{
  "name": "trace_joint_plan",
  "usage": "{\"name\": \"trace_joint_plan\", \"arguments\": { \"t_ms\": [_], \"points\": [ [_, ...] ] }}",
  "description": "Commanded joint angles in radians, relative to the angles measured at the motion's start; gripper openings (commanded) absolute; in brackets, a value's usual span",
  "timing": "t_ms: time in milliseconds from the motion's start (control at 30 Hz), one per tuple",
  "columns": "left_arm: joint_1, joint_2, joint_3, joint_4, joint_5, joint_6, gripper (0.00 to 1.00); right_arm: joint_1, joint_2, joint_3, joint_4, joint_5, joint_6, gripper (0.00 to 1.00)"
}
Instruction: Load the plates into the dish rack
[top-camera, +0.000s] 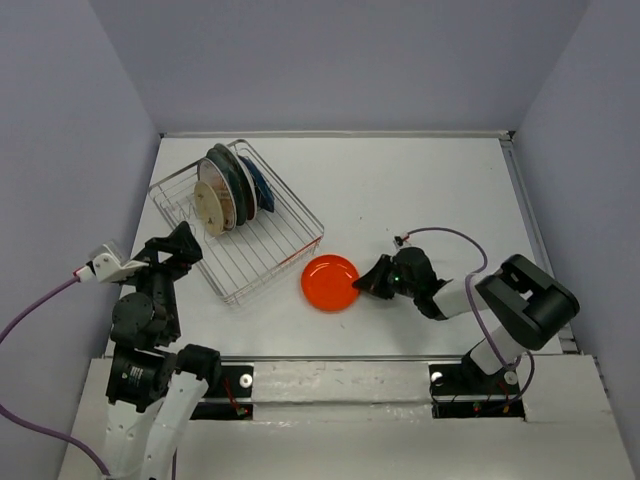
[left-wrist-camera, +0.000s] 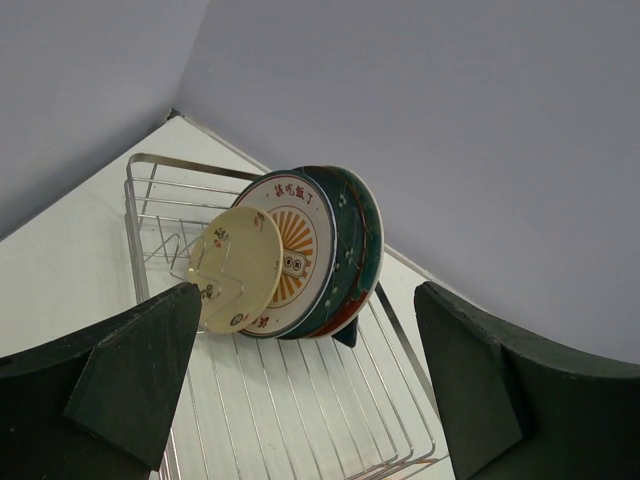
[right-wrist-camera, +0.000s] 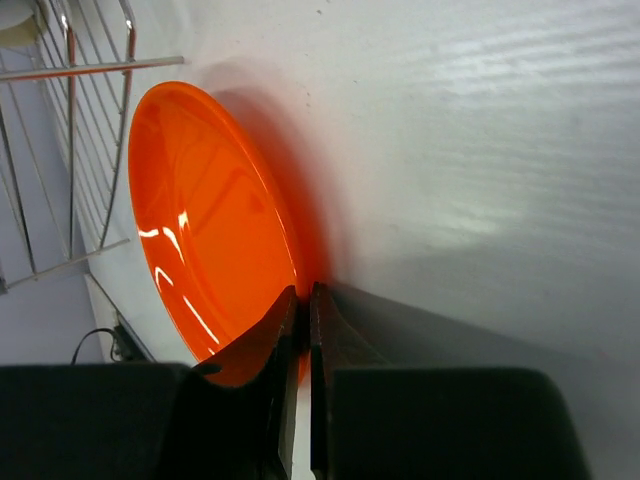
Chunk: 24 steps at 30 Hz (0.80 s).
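Soft, even overhead light fills all three views; the white table (top-camera: 420, 190) is bright, not burnt out. Up close, the orange plate (right-wrist-camera: 200, 220) carries thin white glints and casts a reddish shadow on the table. The dark right fingers (right-wrist-camera: 283, 340) and left fingers (left-wrist-camera: 120, 390) sit close to their lenses, soft-edged and nearly detailless

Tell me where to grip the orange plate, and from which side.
Pinch the orange plate by its thin rim at the right edge, coming in low from the right. It lies flat on the table, so only that upturned lip offers purchase.
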Motion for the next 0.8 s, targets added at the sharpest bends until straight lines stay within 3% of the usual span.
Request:
{"name": "trace_joint_plan", "arguments": {
  "t_ms": [0,167,333,433,533,567,767],
  "points": [
    [-0.003,0.011,-0.005,0.059,0.019,0.028,0.99,-0.005,-0.157,-0.046,-0.173,0.101,-0.045,0.07],
    [-0.001,0.012,-0.007,0.062,0.027,0.023,0.99,-0.005,-0.538,0.096,-0.535,0.241,-0.215,0.07],
    [0.005,0.019,-0.007,0.063,0.021,-0.001,0.99,0.119,-0.587,0.373,-0.654,0.356,-0.319,0.07],
    [0.010,0.025,-0.004,0.048,-0.022,-0.026,0.99,0.245,-0.422,0.617,-0.663,0.529,-0.419,0.07],
    [0.013,0.029,0.000,0.037,-0.079,-0.041,0.99,0.313,-0.178,0.838,-0.688,0.581,-0.473,0.07],
    [0.013,0.029,0.000,0.034,-0.085,-0.041,0.99,0.352,-0.113,1.000,-0.747,0.648,-0.508,0.07],
    [0.011,0.026,0.013,0.016,-0.145,-0.060,0.99,0.422,0.365,1.552,-0.916,0.885,-0.638,0.07]
  ]
}}
